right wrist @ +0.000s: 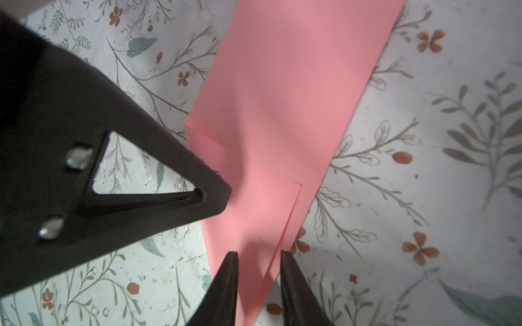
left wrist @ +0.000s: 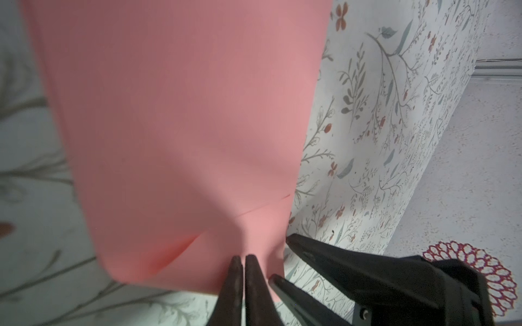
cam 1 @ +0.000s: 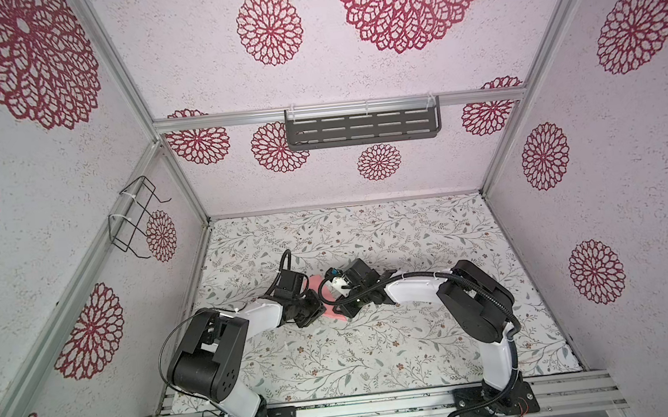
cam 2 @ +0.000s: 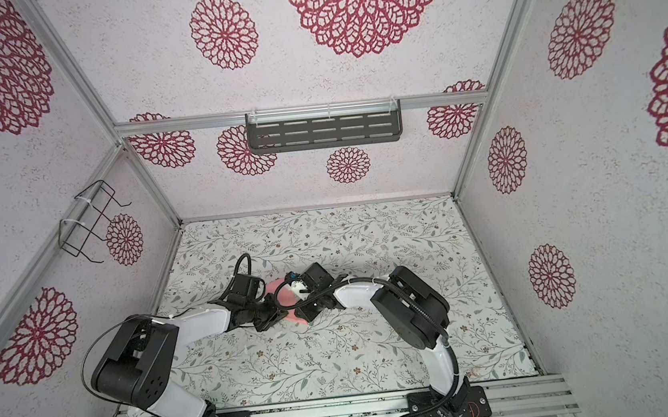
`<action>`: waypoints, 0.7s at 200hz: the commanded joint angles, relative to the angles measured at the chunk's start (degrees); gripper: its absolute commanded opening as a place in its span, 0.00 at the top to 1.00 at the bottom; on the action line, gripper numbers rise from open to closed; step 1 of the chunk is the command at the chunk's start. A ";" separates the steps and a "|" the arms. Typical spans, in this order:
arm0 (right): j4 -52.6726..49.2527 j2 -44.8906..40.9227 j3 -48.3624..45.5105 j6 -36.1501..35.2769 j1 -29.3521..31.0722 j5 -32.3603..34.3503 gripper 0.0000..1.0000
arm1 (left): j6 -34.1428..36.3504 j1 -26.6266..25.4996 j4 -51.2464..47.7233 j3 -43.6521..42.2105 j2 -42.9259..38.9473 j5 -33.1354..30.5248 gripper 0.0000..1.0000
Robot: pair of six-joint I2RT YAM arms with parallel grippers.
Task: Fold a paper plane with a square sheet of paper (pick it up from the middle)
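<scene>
Thin salmon-pink square sheet of paper [right wrist: 282, 84] lies on the leaf-and-flower printed tabletop [cam 1: 378, 339], mostly hidden under the two wrists in both top views. It reads as a long doubled band: layered edges run along it and a smaller flap overlaps one end (crease lines faint, layer count unclear). Judged stage: the early folds are made, but there is no pointed nose, no standing centre crease and no wings, so most of the folding is left. Left gripper [left wrist: 243, 258]: dark fingers brought together, tips on the sheet near its edge. Whether paper is nipped between them or only pressed down, I cannot tell. Right gripper [right wrist: 258, 254]: fingers apart, straddling the sheet's narrow end, nothing clamped. Both grippers stand close together at that same end. Containers: a dark slotted metal shelf [cam 1: 363, 139] on the back wall, well beyond the sheet, shows nothing in it. A black wire basket [cam 1: 132, 218] on the side wall, well apart from the sheet on the left arm's side, likewise shows nothing inside.
</scene>
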 commanded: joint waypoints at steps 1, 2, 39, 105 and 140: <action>-7.46 3.59 -1.55 1.40 0.29 2.36 0.70 | -0.35 -0.32 -0.10 -0.29 1.20 -1.85 0.91; -7.46 3.62 -1.59 1.44 0.31 2.37 0.70 | -0.33 -0.32 -0.13 -0.29 1.21 -1.85 0.91; -7.11 3.27 -1.46 2.22 0.33 1.36 0.71 | -0.57 -0.27 -1.04 -0.21 1.65 -2.68 0.92; -2.79 -7.78 -0.83 15.69 -2.95 -2.15 0.70 | -1.01 -0.29 -4.63 0.66 2.73 -4.53 0.93; -5.14 -10.40 -0.86 24.88 -3.47 -3.14 0.71 | -1.10 -0.28 -6.08 1.51 4.09 -5.41 0.93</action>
